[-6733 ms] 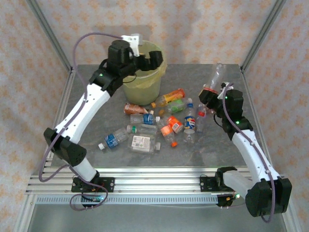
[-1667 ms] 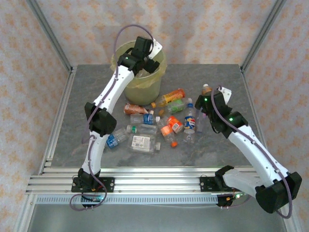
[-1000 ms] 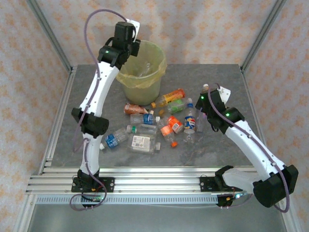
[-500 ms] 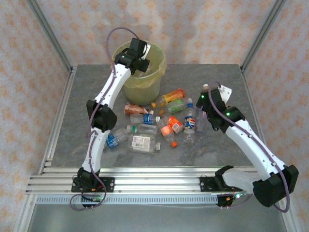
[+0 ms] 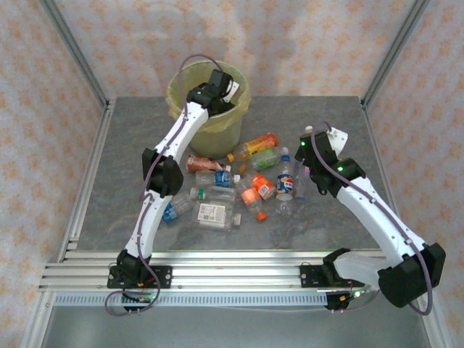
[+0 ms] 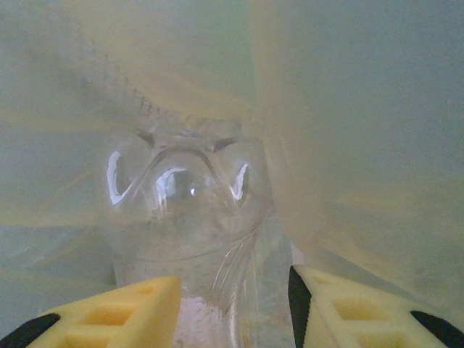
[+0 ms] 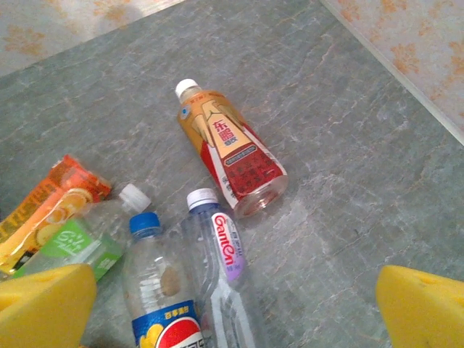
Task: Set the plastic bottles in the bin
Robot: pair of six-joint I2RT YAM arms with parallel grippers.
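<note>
Left gripper [image 6: 232, 308] is clamping a clear bottle [image 6: 190, 210] inside the bin [image 5: 217, 129], which is sitting at 12 o'clock on the surface [image 5: 127, 152]. Right gripper [image 7: 235, 301] is hanging wide open, grasping nothing, at 3 o'clock of the plastic bottles [image 5: 259, 145] lying mid-surface.

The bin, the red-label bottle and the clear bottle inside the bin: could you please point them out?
bin [image 5: 226, 129], top external view, outer wall.
red-label bottle [image 7: 233, 148], right wrist view, label.
clear bottle [image 6: 185, 217], left wrist view, body.
</note>
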